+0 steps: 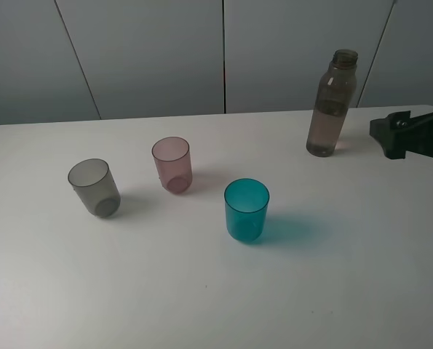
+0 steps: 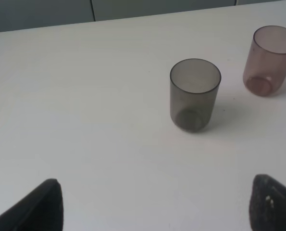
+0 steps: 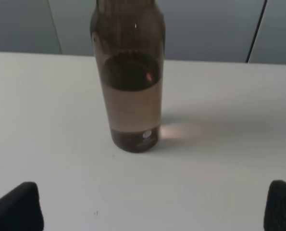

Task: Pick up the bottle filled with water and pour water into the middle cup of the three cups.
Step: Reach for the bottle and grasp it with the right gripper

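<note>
The bottle (image 1: pixel 332 105) is stood upright at the far right of the white worktop (image 1: pixel 201 291), uncapped and untouched. The water (image 1: pixel 324 138) is seen through the tinted plastic, its level at about mid-height of the bottle.

The three cups are set upright, mouths up, well apart from each other, in a loose row left of the bottle. The smoky grey cup (image 1: pixel 94 187) is placed at the left. The middle cup (image 1: pixel 172 165), pink-mauve, is placed a little farther back than the other two. The teal cup (image 1: pixel 246 210) is placed right of the middle cup and nearest of the three. The bottle is well apart from all the cups, far and right of the teal one.

The right gripper (image 3: pixel 150 211) is held just right of the bottle, low, apart from it and pointed at its body; its jaws are spread wide, and the bottle is seen ahead of them, not between them. The left gripper (image 2: pixel 155 207) is shown only in the left wrist view, its jaws also spread wide over bare worktop. The grey cup is seen ahead of it, with the middle cup beyond that.
</note>
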`<action>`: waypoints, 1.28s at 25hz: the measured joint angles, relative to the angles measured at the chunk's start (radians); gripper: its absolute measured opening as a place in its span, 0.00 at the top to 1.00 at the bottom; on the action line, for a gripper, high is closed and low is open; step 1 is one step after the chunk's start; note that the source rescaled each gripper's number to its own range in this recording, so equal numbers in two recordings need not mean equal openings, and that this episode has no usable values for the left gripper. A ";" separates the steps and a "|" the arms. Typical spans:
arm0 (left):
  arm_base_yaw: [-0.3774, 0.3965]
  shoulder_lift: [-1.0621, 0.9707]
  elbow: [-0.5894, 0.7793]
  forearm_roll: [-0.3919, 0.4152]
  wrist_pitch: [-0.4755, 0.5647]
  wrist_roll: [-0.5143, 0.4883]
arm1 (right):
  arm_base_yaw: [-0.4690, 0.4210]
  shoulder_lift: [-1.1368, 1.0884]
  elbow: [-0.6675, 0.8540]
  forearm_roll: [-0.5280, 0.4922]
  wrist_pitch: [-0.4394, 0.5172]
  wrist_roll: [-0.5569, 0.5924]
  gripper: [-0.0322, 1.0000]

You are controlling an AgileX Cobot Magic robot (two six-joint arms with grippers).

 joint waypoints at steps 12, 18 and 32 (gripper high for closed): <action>0.000 0.000 0.000 0.000 0.000 0.000 | 0.000 0.452 0.006 -0.161 -0.525 0.164 0.00; 0.000 0.000 0.000 0.000 0.000 0.000 | 0.000 0.606 0.008 -0.254 -0.678 0.195 0.00; 0.000 0.000 0.000 0.000 0.000 0.000 | 0.000 0.895 -0.060 -0.212 -1.010 0.197 0.00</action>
